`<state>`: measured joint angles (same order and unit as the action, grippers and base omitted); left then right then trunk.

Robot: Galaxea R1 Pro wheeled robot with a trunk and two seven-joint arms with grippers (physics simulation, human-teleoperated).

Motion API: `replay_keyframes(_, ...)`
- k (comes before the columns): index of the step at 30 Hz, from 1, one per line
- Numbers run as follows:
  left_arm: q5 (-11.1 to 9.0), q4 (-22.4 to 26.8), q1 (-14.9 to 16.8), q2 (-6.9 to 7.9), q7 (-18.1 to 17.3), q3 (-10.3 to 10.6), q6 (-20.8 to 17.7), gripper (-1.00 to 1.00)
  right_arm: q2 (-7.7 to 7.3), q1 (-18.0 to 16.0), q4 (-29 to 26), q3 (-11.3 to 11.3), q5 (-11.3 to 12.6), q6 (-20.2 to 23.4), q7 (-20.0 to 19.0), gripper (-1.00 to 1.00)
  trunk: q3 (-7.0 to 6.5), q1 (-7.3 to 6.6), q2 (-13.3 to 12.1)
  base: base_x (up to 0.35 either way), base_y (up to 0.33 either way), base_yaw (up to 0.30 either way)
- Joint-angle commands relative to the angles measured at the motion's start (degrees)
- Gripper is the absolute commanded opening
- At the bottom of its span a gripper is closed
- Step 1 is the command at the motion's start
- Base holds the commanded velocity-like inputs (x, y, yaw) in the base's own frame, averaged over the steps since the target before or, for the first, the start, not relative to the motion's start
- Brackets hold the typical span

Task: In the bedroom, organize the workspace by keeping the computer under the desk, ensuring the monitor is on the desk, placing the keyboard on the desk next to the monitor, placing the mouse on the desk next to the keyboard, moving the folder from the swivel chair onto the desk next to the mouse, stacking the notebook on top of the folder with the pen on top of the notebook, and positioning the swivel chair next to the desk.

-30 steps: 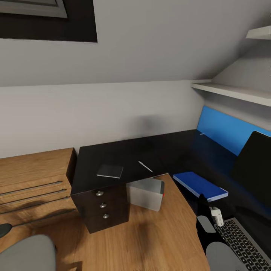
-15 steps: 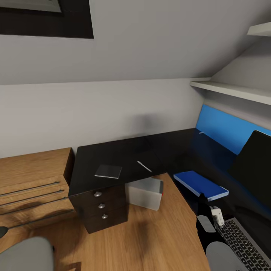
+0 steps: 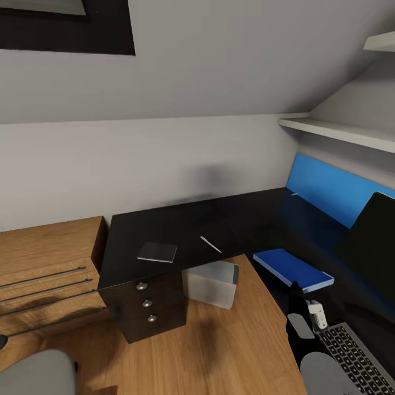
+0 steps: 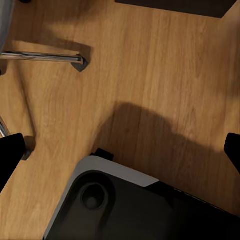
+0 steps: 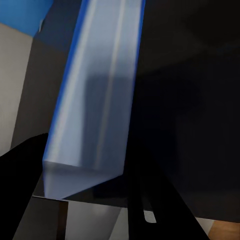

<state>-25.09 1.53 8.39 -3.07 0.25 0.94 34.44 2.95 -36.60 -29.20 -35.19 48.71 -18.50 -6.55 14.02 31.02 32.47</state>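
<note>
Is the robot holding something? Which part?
The left fingers are spread wide, holding nothing. The right fingers sit either side of the blue folder's short end, but whether they grip it cannot be told.

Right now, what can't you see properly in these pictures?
- Monitor: head view, cut off by the right edge.
- Keyboard: head view, cut by the corner and partly behind the right arm.
- Computer: head view, top hidden under the desk.
- Chair: head view, cut by the bottom edge.
</note>
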Motion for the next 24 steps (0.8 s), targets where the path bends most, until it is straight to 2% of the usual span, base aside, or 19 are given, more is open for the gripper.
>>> replay_keyframes(1,-0.18,-0.03,0.04,-0.03,0.02,0.12,0.19,1.00,0.04,-0.05,0.55,-0.42,1.57,0.04,-0.51,-1.00,0.09,0.03,0.06,0.000,0.000,0.000)
replay_keyframes(12,-0.22,-0.03,0.05,-0.08,0.09,0.12,0.19,1.00,0.05,-0.05,0.55,-0.41,1.54,0.04,-0.48,-1.00,0.09,0.03,0.06,0.000,0.000,0.000)
replay_keyframes(16,-0.22,-0.03,0.05,-0.02,0.04,0.12,0.19,1.00,0.04,-0.05,0.55,-0.41,1.56,0.04,-0.48,-1.00,0.81,0.90,1.67,0.000,0.000,0.000)
replay_keyframes(24,-0.17,-0.03,0.04,-0.01,0.02,0.12,0.19,1.00,0.04,-0.05,0.55,-0.41,1.56,0.04,-0.44,-1.00,0.81,0.90,1.67,0.000,0.000,0.000)
